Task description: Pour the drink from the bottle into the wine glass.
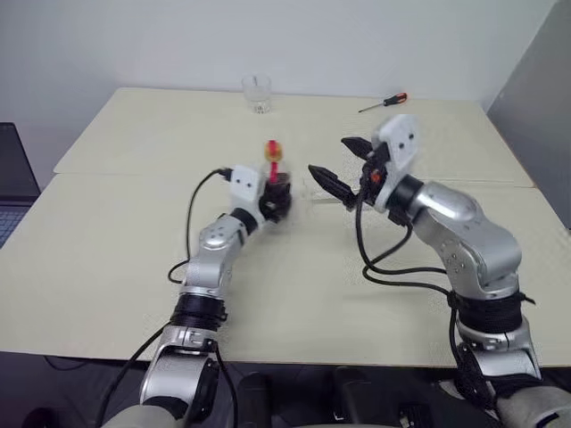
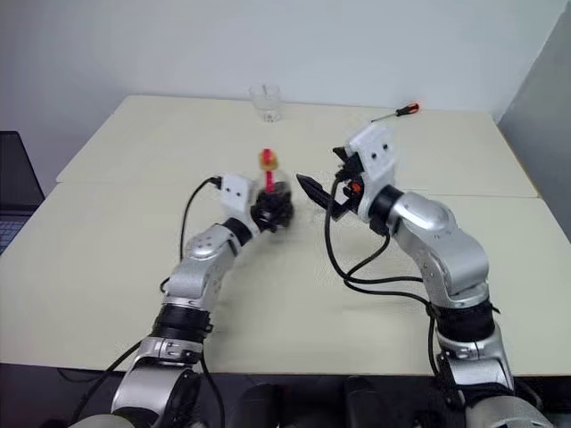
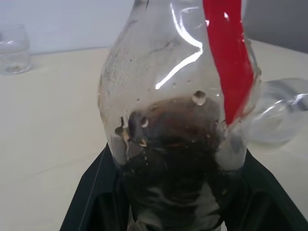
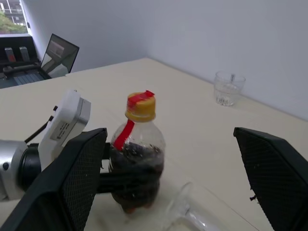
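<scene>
The step in hand looks like securing the bottle before any pouring: the cap is on, so nothing can flow yet. On the left, the left gripper is clamped around the lower body of the bottle, which is held upright in the air near the middle of the table; its forearm reaches forward and angles inward, the gripper lying about level. The drink fills roughly the lower half, and a red label strip runs up to the yellowish cap. Just beside the bottle, toward the right arm, the glass appears to lie on its side on the table, though it is hard to read clearly. The right gripper hangs above the table with its jaws spread wide and holding nothing, pointing inward toward the bottle, its elbow bent out to the right. Next, I judge, the right gripper must come to the cap and twist it off while the left holds firm; the glass then needs standing upright. A tumbler and a screwdriver sit well apart at the far edge.
</scene>
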